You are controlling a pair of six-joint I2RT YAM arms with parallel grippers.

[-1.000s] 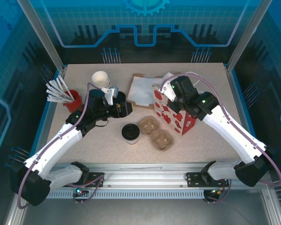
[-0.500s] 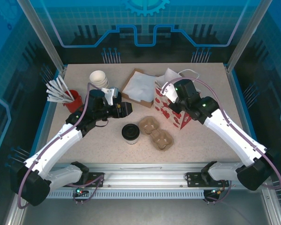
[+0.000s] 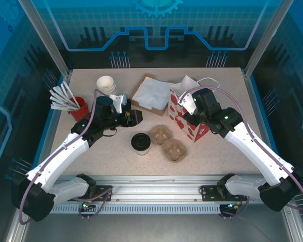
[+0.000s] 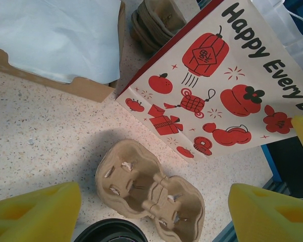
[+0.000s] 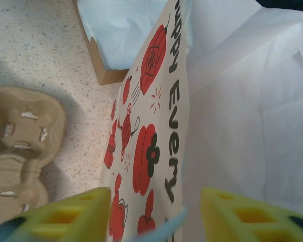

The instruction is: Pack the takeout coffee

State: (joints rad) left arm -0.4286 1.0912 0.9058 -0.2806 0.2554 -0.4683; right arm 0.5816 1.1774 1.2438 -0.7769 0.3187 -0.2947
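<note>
The takeout coffee [image 3: 140, 142], a pale cup under a black lid, stands at the table's front middle; its lid [image 4: 108, 233] peeks in at the bottom of the left wrist view. Right of it lies a brown pulp cup carrier [image 3: 167, 142] [image 4: 149, 189]. A white paper bag with red prints [image 3: 189, 120] [image 5: 156, 126] stands upright behind the carrier. My right gripper [image 3: 188, 107] [image 5: 156, 217] is open over the bag's mouth, its fingers either side of the printed wall, apart from it. My left gripper [image 3: 133, 117] [image 4: 156, 214] hovers open behind the coffee, holding nothing.
A flat cardboard box lined with white paper [image 3: 150, 96] [image 4: 55, 40] lies left of the bag. A stack of white cups [image 3: 108, 84] and a red cup of white sticks [image 3: 73, 103] stand at the back left. Spare carriers [image 4: 156, 20] lie beside the box.
My right gripper was shut on the bag's rim and has now opened and let it go. The bag has shifted slightly right. The left arm has not moved.
</note>
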